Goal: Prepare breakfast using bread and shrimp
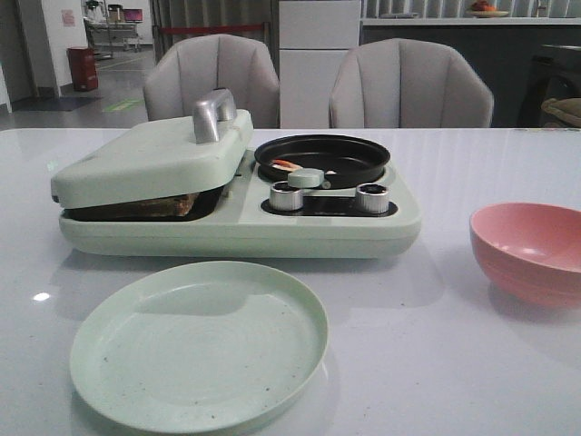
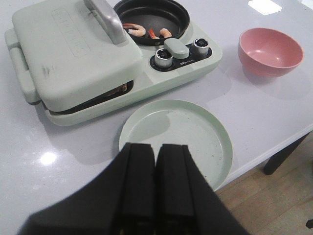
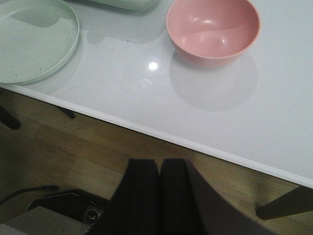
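The bread shows only as a brown edge [image 1: 177,205] in the narrow gap under the pale green lid [image 1: 154,154] of the breakfast maker; the left wrist view also catches that bread edge [image 2: 120,89]. Orange-and-white shrimp [image 2: 135,30] lie in the black pan [image 2: 166,12] beside the lid; from the front only one shrimp [image 1: 286,165] peeks over the pan's rim. My left gripper [image 2: 156,149] is shut and empty, held above the near edge of the green plate [image 2: 195,132]. My right gripper [image 3: 160,164] is shut and empty, over the floor off the table's front edge.
An empty pale green plate [image 1: 200,345] lies in front of the maker. A pink bowl [image 1: 531,250] stands at the right, empty in the right wrist view [image 3: 212,29]. Two silver knobs [image 1: 287,196] and a lever face the front. Two chairs stand behind the table.
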You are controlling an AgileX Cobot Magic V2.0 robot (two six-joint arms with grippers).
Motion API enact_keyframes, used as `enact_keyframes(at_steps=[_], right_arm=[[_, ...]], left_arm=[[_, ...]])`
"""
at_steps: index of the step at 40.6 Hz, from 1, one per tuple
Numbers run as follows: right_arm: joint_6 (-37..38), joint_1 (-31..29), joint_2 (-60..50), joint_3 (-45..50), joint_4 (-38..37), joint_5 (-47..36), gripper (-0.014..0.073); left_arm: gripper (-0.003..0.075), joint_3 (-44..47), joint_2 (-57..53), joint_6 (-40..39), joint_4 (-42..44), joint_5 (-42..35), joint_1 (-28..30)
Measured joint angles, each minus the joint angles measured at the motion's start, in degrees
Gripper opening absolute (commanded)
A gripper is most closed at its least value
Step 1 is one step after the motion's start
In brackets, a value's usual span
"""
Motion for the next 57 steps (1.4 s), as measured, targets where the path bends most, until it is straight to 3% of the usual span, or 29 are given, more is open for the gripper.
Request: enact_keyframes(at_steps=[29, 38, 50, 57], right_arm=[[0.00, 0.00, 0.00, 0.13, 0.11, -2.83, 0.0035], [0.00, 0.00, 0.00, 0.13, 0.23, -2.83, 0.0035], [0.00, 0.00, 0.00, 0.13, 0.23, -2.83, 0.0035], [0.00, 0.00, 0.00, 0.13, 0.23, -2.83, 0.0035]], left_arm=[[0.0101, 0.49, -1.48, 0.00, 1.17, -0.14, 0.28], [0.0101, 5.90, -9.97, 0.00, 3.48, -1.77, 9.64], [0.0101, 28.83, -30.18, 0.00, 4.61, -16.87, 24.04], [0.0101, 39.07, -33.32, 0.00, 3.67, -24.34, 28.23]])
